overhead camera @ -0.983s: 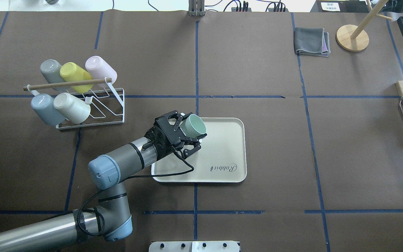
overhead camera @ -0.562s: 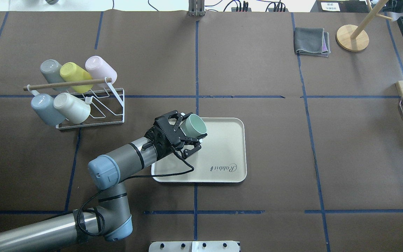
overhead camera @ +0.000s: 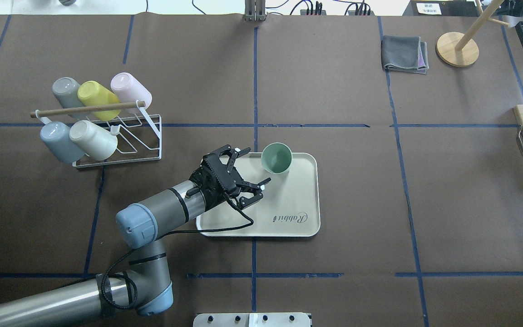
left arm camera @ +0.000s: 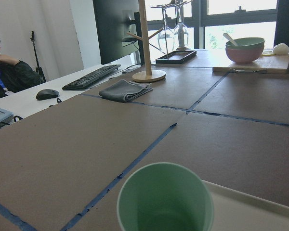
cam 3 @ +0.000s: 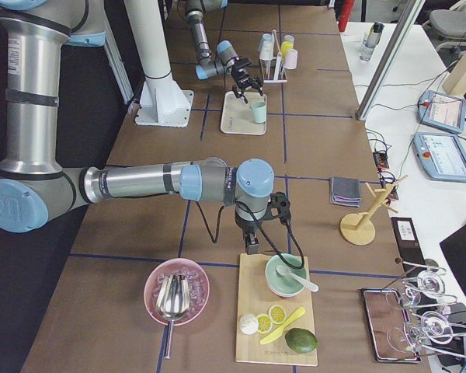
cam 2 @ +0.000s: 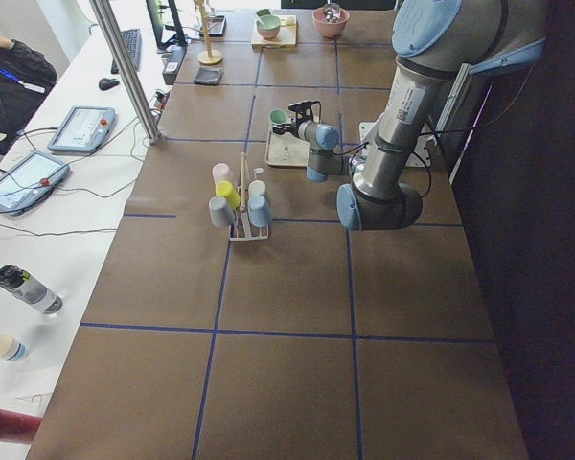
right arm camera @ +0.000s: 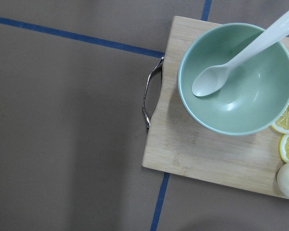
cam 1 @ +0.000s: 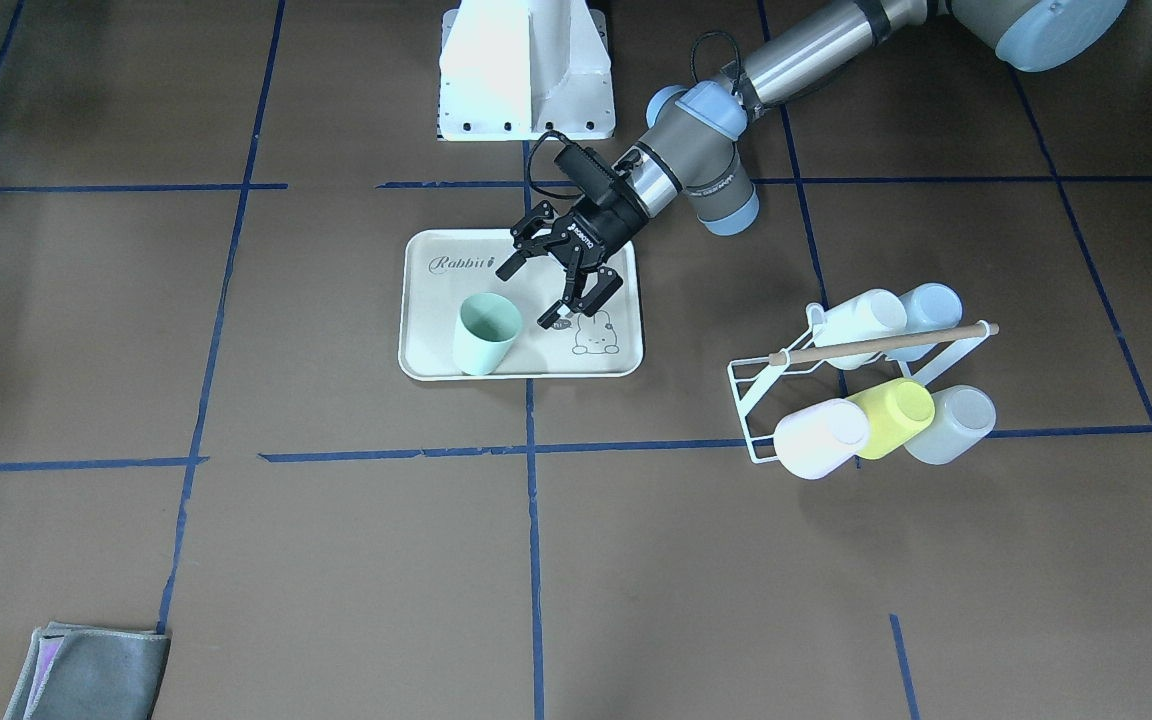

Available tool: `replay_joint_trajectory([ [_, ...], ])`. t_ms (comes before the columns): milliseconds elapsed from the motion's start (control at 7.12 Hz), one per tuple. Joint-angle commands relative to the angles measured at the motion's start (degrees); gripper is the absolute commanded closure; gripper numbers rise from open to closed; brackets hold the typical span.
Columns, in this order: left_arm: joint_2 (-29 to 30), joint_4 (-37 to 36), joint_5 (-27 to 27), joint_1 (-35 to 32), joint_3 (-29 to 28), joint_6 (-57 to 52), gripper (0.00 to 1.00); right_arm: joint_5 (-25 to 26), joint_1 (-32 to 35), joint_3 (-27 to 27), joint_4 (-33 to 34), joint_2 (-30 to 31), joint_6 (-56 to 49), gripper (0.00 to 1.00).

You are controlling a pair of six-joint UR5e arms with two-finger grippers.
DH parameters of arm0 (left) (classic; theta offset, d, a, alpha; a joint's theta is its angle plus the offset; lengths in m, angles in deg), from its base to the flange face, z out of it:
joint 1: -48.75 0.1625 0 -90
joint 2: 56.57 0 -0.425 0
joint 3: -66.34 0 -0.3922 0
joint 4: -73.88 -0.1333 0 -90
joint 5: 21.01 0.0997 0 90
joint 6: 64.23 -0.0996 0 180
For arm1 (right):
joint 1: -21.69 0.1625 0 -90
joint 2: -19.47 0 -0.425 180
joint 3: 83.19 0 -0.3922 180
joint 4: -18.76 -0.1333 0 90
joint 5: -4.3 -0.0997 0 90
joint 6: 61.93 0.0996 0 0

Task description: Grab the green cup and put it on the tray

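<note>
Standing upright on tray, pale mint-green cup, handleless, left gripper spread beside

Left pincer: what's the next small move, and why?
Probably pull the left pincer straight back, away from the tray. The green cup stands upright on the tray, and the pincer is open, clear of the cup.
</note>
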State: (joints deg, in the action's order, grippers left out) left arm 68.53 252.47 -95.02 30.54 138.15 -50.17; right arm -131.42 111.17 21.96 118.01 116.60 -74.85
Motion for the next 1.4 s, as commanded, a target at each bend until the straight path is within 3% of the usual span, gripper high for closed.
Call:
replay_joint_trajectory([
  [0,0.2,0.0,-0.1,0.4,0.0,0.0,0.08,-0.1,0.0,0.0,0.1,0.0,0.0,0.00],
  [983,0.3,-0.2,-0.5,0.3,1.4,0.0,0.09,-0.1,0.0,0.0,0.0,0.0,0.0,0.00],
  [1264,0.1,-0.7,-3.1,-1.4,3.0,0.0,0.07,-0.1,0.0,0.0,0.0,0.0,-0.1,0.00],
])
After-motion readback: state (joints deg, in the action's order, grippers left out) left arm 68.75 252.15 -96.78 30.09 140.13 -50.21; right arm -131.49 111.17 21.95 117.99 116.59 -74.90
